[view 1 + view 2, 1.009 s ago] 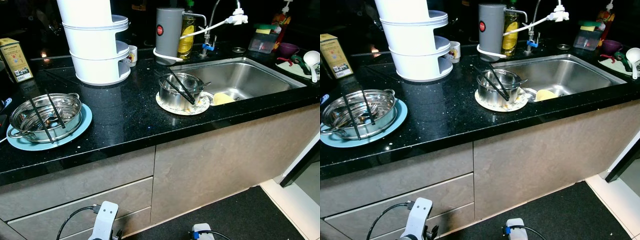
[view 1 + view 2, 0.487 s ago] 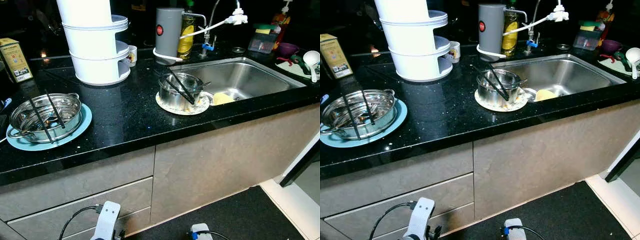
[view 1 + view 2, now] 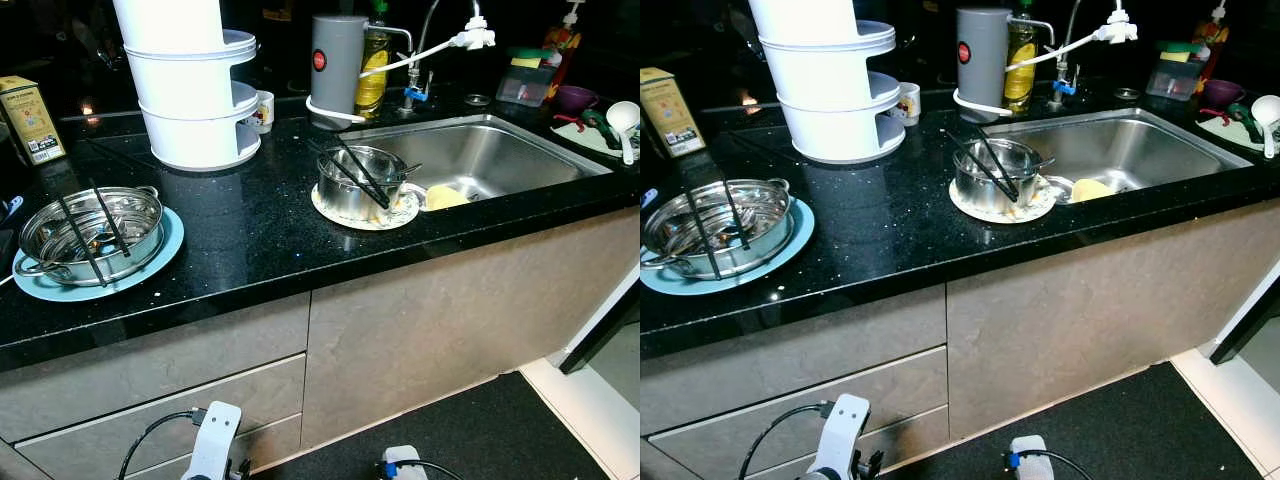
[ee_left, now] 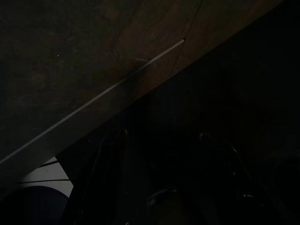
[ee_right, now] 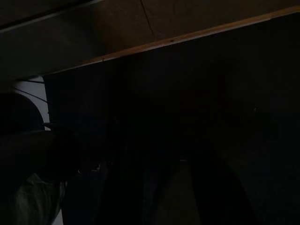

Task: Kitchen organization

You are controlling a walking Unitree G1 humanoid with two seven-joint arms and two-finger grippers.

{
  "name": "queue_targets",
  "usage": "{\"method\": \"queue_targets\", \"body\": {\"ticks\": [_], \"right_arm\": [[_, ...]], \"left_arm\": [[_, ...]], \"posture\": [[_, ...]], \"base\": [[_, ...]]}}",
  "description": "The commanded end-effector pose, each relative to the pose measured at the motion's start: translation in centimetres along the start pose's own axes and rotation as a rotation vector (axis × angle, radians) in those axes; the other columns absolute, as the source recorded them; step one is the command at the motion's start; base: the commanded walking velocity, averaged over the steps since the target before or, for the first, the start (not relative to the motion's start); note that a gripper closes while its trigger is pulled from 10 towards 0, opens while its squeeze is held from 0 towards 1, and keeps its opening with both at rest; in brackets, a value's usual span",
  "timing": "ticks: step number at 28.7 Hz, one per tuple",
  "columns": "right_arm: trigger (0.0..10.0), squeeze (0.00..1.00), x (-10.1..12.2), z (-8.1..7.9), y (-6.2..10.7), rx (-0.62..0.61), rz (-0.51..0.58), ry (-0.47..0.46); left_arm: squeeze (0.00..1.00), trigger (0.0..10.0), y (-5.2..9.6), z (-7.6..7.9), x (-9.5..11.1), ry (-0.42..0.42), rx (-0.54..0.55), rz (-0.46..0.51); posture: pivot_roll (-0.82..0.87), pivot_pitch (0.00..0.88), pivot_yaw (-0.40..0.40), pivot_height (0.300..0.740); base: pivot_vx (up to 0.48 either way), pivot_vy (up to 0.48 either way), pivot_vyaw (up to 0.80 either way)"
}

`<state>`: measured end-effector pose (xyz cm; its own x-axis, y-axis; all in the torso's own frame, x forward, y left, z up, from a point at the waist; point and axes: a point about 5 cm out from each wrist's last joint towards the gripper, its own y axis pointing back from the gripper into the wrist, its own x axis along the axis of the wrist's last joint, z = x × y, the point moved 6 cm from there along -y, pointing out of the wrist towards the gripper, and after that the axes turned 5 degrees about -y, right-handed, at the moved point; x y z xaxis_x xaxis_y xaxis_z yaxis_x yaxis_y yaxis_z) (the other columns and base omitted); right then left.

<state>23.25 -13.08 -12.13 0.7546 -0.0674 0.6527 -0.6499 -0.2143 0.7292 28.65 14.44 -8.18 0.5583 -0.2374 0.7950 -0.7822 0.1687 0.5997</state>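
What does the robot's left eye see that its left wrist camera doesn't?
Left eye view: a black speckled countertop, a big steel pot on a round blue plate, a smaller steel pot beside the steel sink, and a white tiered rack.

Left wrist view: very dark, because the left arm hangs idle in shade; a pale patch sits at one corner.

Both, as far as I can tell: the grey cabinet front with its thin seams.
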Motion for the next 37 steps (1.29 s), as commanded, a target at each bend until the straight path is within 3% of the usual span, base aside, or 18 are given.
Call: {"method": "queue_targets", "body": {"ticks": [1, 25, 37], "right_arm": [[10.0, 0.00, -0.71, -0.04, 0.09, 0.001, -0.024, -0.017], [10.0, 0.00, -1.02, -0.13, 0.13, 0.000, -0.028, -0.068], [10.0, 0.00, -0.92, 0.45, 0.29, -0.015, -0.016, -0.052]], "left_arm": [[0.00, 10.0, 0.04, 0.22, -0.52, 0.019, -0.008, -0.022], [0.00, 10.0, 0.03, 0.04, -0.50, 0.019, 0.000, -0.025], [0.00, 10.0, 0.11, 0.19, -0.58, 0.004, -0.001, -0.018]], "posture": [[-0.02, 0.097, -0.022, 0.740], [-0.02, 0.105, -0.020, 0.740], [-0.03, 0.098, -0.011, 0.740]], "base": [[0.000, 0.000, 0.00], [0.000, 0.000, 0.00], [0.000, 0.000, 0.00]]}}
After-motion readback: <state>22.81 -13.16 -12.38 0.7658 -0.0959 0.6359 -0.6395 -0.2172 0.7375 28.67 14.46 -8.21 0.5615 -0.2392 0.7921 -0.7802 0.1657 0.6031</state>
